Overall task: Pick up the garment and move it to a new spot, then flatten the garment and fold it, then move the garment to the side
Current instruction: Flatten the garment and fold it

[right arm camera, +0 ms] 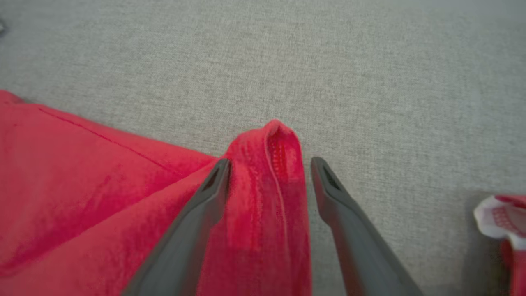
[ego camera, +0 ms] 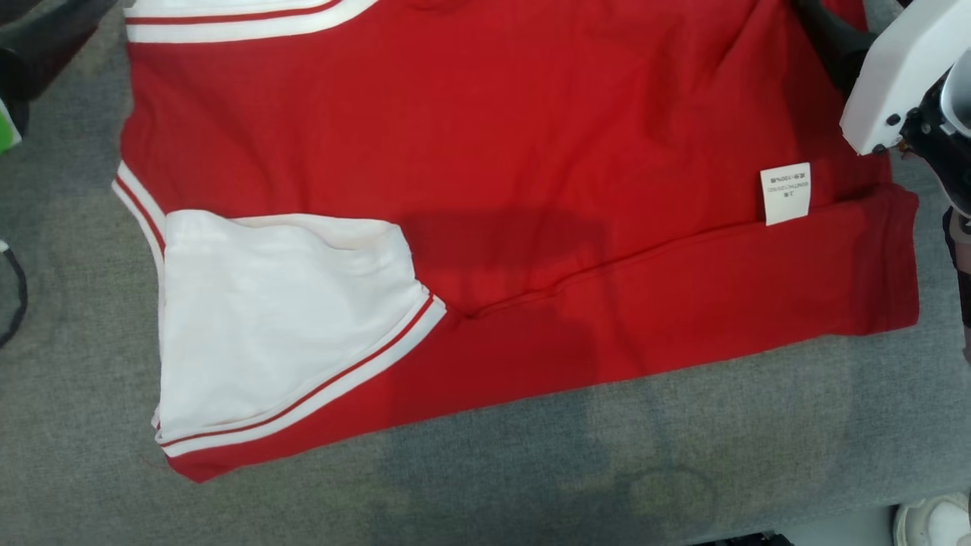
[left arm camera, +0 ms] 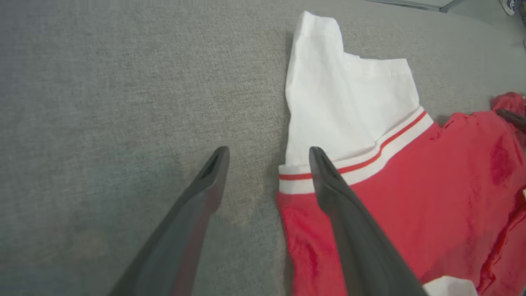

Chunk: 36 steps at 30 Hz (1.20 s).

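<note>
The garment (ego camera: 531, 136), a red top with white sleeves, is lying spread flat on the grey fabric surface (ego camera: 683, 455) and is occupying most of the head view. At its left end, a white sleeve (ego camera: 281, 318) is lying folded inward on top of the red body. The sleeve's red-and-white striped band (ego camera: 326, 390) is running diagonally toward the near left corner. A second striped band (ego camera: 227, 19) is showing at the top left edge. Moving right, a long crease (ego camera: 645, 258) is running across the red body, with a red strip lying below it along the near edge. Further right, a white label (ego camera: 785, 193) is sitting on the red cloth just above that crease. At the far right, a pale forearm (ego camera: 895, 76) is hanging over the garment's right end.

In the left wrist view, the left gripper (left arm camera: 268, 158) is standing with its jaws spread wide and is clamping nothing. One finger (left arm camera: 193, 222) is lying over bare grey surface. The other is overlapping the striped band at the garment's edge, with the white sleeve extending beyond the tips.

In the right wrist view, the right gripper (right arm camera: 270, 166) is likewise standing with its jaws wide apart. A raised red fold (right arm camera: 275, 144) of the garment is standing between the fingers. It is lying against one finger and leaving a gap of grey surface at the other, so it is not being clamped.
</note>
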{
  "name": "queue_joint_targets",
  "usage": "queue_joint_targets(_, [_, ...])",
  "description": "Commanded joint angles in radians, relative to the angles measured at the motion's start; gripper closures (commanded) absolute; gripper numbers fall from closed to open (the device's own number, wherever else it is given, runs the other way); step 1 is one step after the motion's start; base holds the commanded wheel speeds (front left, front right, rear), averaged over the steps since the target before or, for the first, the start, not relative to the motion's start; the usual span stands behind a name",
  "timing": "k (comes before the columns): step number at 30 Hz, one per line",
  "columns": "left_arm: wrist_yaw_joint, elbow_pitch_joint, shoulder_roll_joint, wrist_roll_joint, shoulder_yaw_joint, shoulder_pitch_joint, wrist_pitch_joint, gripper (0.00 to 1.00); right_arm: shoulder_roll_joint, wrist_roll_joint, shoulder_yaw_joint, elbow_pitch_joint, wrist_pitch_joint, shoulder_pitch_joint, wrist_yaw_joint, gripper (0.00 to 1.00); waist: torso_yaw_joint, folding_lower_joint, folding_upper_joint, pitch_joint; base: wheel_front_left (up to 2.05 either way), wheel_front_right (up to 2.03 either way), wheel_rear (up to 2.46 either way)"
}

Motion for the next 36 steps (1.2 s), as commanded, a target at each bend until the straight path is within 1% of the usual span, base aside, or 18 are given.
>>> queue_joint_targets(1, [0.0,0.024,0.0,0.018,-0.007,-0.034,0.01,0.0,-0.007,0.003,0.006,0.006,0.005,-0.015,0.0,0.0,-0.028,-0.0003,0.0025,0.02,0.0,0.0,0.0])
queue_joint_targets(5, [-0.012,0.128,-0.016,0.056,-0.037,-0.118,0.04,0.0,0.002,0.001,0.032,0.029,0.002,-0.033,0.0,0.0,-0.056,-0.0003,0.0025,0.029,0.0,0.0,0.0])
queue_joint_targets(11, [-0.032,0.226,-0.04,0.044,-0.053,-0.17,0.076,0.0,0.022,0.013,0.072,0.067,-0.014,-0.072,0.0,0.0,-0.087,-0.0003,0.0025,0.048,0.0,0.0,0.0])
queue_joint_targets(13, [-0.042,0.242,-0.048,0.039,-0.055,-0.183,0.082,0.0,0.023,0.017,0.081,0.075,-0.02,-0.083,0.0,0.0,-0.094,-0.0003,0.0025,0.053,0.0,0.0,0.0])
queue_joint_targets(16, [-0.053,0.25,-0.073,-0.002,-0.04,-0.203,0.093,0.0,0.02,0.023,0.087,0.086,-0.031,-0.089,0.0,0.0,-0.1,-0.0003,0.0025,0.056,0.0,0.0,0.0])
queue_joint_targets(20, [-0.068,0.238,-0.08,-0.042,-0.033,-0.223,0.131,0.0,0.014,0.026,0.097,0.094,-0.046,-0.073,-0.001,0.0,-0.105,-0.0003,0.0025,0.058,0.0,0.0,0.0])
queue_joint_targets(21, [-0.065,0.237,-0.079,-0.045,-0.032,-0.228,0.136,0.0,0.014,0.028,0.099,0.096,-0.049,-0.071,-0.001,0.0,-0.108,-0.0003,0.0025,0.059,0.0,0.0,0.0])
queue_joint_targets(23, [-0.066,0.236,-0.06,-0.005,-0.048,-0.244,0.143,0.0,0.015,0.032,0.103,0.098,-0.051,-0.072,-0.001,0.0,-0.113,-0.0003,0.0025,0.063,0.0,0.0,0.0])
queue_joint_targets(24, [-0.066,0.236,-0.06,-0.005,-0.048,-0.244,0.143,0.0,0.015,0.032,0.103,0.098,-0.051,-0.072,-0.001,0.0,-0.113,-0.0003,0.0025,0.063,0.0,0.0,0.0])
queue_joint_targets(25, [-0.068,0.239,-0.048,0.023,-0.058,-0.251,0.136,0.0,0.017,0.032,0.106,0.099,-0.054,-0.074,-0.001,0.0,-0.116,-0.0003,0.0025,0.066,0.0,0.0,0.0])
queue_joint_targets(27, [-0.071,0.25,-0.046,0.05,-0.076,-0.257,0.134,0.0,0.024,0.035,0.116,0.097,-0.057,-0.082,-0.001,0.0,-0.123,-0.0003,0.0025,0.072,0.0,0.0,0.0])
queue_joint_targets(31, [-0.089,0.271,-0.065,0.093,-0.108,-0.275,0.13,0.0,0.032,0.036,0.14,0.094,-0.068,-0.093,-0.001,0.0,-0.135,-0.0003,0.0025,0.077,0.0,0.0,0.0])
queue_joint_targets(35, [-0.098,0.281,-0.092,0.107,-0.137,-0.287,0.138,0.0,0.036,0.04,0.154,0.097,-0.068,-0.101,0.0,0.0,-0.138,-0.0003,0.0025,0.074,0.0,0.0,0.0])
queue_joint_targets(36, [-0.106,0.284,-0.099,0.115,-0.148,-0.291,0.14,0.0,0.035,0.042,0.157,0.099,-0.068,-0.108,0.0,0.0,-0.137,-0.0003,0.0025,0.072,0.0,0.0,0.0])
